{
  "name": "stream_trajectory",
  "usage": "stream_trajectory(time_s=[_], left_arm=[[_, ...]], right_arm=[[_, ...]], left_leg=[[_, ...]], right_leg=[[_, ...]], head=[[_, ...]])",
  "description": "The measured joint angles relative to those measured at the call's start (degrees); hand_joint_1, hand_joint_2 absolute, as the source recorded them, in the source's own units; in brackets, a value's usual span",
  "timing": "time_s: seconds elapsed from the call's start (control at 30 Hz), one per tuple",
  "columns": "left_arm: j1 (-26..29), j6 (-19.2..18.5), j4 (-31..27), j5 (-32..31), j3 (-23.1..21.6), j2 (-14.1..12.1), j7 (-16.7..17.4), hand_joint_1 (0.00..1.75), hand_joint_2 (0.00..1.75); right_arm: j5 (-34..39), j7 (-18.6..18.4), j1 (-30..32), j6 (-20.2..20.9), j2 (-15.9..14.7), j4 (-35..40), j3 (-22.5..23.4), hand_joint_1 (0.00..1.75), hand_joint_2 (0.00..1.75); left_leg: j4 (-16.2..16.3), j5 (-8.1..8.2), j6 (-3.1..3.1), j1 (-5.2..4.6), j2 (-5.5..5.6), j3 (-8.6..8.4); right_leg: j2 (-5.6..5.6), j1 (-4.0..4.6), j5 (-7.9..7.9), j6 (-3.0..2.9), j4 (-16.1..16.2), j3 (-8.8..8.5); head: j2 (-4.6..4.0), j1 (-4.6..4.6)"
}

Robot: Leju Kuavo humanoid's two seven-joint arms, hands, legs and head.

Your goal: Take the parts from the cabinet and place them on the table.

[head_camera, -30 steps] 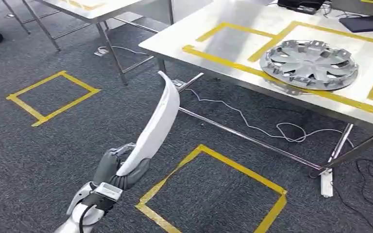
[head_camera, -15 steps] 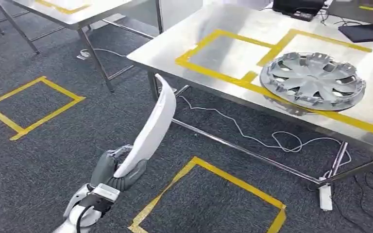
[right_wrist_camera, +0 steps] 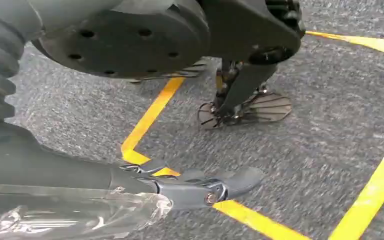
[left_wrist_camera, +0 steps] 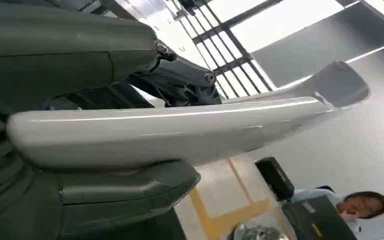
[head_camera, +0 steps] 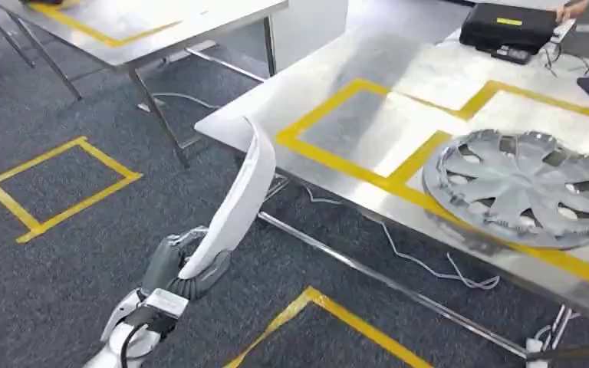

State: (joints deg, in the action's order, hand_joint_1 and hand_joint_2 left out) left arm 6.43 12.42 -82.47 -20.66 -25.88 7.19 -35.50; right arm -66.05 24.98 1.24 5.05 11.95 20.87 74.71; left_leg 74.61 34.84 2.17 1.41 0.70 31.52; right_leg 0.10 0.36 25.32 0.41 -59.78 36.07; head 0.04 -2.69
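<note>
White trim part, long and curved, is standing up from the left hand, whose fingers are closing around its lower end; its upper tip is reaching just beside the near-left corner of the worktop. I judge that the carrying step is in hand: the part is not yet lying on the worktop. The next move is calling for lifting the part over the edge and laying it inside the free yellow tape square. A silver wheel cover is already lying in the neighbouring square toward the right edge, so the part must be staying apart from it. The right hand is hanging over the carpet floor, holding nothing. A black case is sitting at the far edge.
</note>
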Motion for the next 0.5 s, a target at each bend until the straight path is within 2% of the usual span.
stream_trajectory(time_s=[0.07,0.1,0.13,0.17,0.2,0.23,0.27,0.3,0.33,0.37,0.4,0.43,0.47,0.5], left_arm=[[0.25,0.15,0.0,0.13,0.11,-0.09,0.02,1.75,1.75],[0.27,0.15,0.0,0.13,0.11,-0.13,0.02,1.75,1.75],[0.32,0.2,0.0,0.13,0.11,-0.15,0.02,1.75,1.75],[0.36,0.22,0.0,0.15,0.11,-0.17,0.02,1.75,1.75],[0.51,0.22,0.0,0.2,0.13,-0.24,0.02,1.75,1.75],[0.68,0.26,0.13,0.26,0.18,-0.48,0.05,1.75,1.75],[0.83,0.24,0.17,0.26,0.2,-0.52,0.07,1.75,1.75],[0.86,0.17,0.15,0.09,0.2,-0.48,0.31,1.75,1.75],[0.68,0.17,0.15,0.13,0.22,-0.31,0.31,1.75,1.75],[0.29,0.17,0.15,0.13,0.24,-0.24,0.31,1.75,1.75],[0.27,0.15,0.15,0.11,0.31,-0.2,0.33,1.75,1.75],[0.34,0.13,0.15,0.11,0.39,-0.22,0.35,1.75,1.75],[0.29,0.04,0.2,0.07,0.44,-0.2,0.37,1.75,1.75],[0.25,-0.11,0.22,-0.43,0.39,-0.2,0.39,1.75,1.75]], right_arm=[[-0.17,-0.07,0.09,0.11,0.09,0.0,0.24,0.0,1.75],[-0.2,-0.07,0.09,0.35,0.22,0.0,0.37,0.0,1.75],[-0.17,-0.07,0.06,0.46,0.29,0.0,0.42,0.0,1.75],[-0.17,-0.09,0.09,0.55,0.39,0.0,0.46,0.0,1.75],[-0.17,-0.09,0.14,0.61,0.48,0.0,0.5,0.0,1.75],[-0.15,-0.13,0.07,0.66,0.53,0.0,0.76,0.0,1.75],[-0.17,-0.13,-0.2,0.77,0.55,0.0,0.9,0.0,1.75],[-0.17,-0.24,-0.19,0.76,0.55,0.0,0.92,0.0,1.75],[-0.17,-0.17,-0.04,0.76,0.55,0.02,0.96,0.0,1.75],[-0.22,-0.15,-0.04,0.81,0.55,0.04,0.98,0.0,1.75],[-0.33,-0.13,-0.2,0.85,0.55,0.04,0.98,0.0,1.75],[-0.33,-0.04,-0.35,0.94,0.55,0.07,0.96,0.0,1.75],[-0.33,-0.04,-0.48,0.96,0.55,0.07,0.96,0.0,1.75],[-0.35,-0.07,-0.33,0.98,0.55,0.04,0.98,0.0,1.75]], left_leg=[[0.38,6.58,-0.34,-0.49,0.0,5.15],[-0.25,8.48,-0.57,-0.72,0.0,7.42],[-2.22,8.0,-0.79,-0.93,0.0,9.2],[-5.35,4.27,-0.77,-1.06,0.05,10.25],[-9.28,-3.79,-0.65,-1.1,0.28,10.72],[-14.27,-14.6,-0.59,-1.01,0.97,11.76],[-16.21,-17.07,-0.72,-1.06,0.88,11.66],[-16.31,-15.92,-1.0,-1.29,0.71,11.06],[-17.23,-15.1,-1.46,-1.23,0.58,10.22],[-17.48,-14.72,-1.91,-1.21,0.23,9.22],[-17.9,-14.57,-2.24,-1.08,0.14,7.32],[-18.21,-13.55,-2.61,-1.11,-0.12,5.88],[-18.65,-12.51,-2.76,-1.17,-0.59,4.36],[-19.06,-11.49,-2.8,-1.22,-0.84,2.75]], right_leg=[[0.04,0.0,2.39,-0.18,0.39,-3.3],[0.21,-0.1,3.73,-0.16,0.61,-5.22],[0.57,-0.3,5.17,-0.07,0.84,-7.37],[1.28,-0.49,6.68,0.24,1.06,-9.43],[1.34,-0.6,7.94,0.45,1.48,-9.94],[1.62,-0.65,9.09,0.55,1.39,-11.15],[2.66,-0.64,10.07,0.96,1.81,-11.8],[2.73,-0.96,10.83,1.28,3.57,-12.86],[2.81,-0.84,9.61,1.9,3.95,-15.15],[2.82,-0.86,8.44,2.2,3.81,-15.06],[2.57,-0.73,7.18,2.39,1.21,-13.78],[1.42,-0.58,5.19,2.0,-4.07,-10.81],[1.0,-0.32,4.69,1.66,-9.61,-6.86],[0.74,0.02,6.36,1.48,-13.31,-3.09]], head=[[-0.02,0.02],[-0.04,-0.11],[-0.04,-0.11],[-0.04,-0.15],[-0.04,-0.2],[-0.2,-0.17],[-0.02,-0.79],[-0.11,-0.61],[-0.02,-1.05],[-0.09,-0.7],[0.09,-0.49],[-0.09,-0.17],[0.04,-0.14],[-0.04,0.02]])
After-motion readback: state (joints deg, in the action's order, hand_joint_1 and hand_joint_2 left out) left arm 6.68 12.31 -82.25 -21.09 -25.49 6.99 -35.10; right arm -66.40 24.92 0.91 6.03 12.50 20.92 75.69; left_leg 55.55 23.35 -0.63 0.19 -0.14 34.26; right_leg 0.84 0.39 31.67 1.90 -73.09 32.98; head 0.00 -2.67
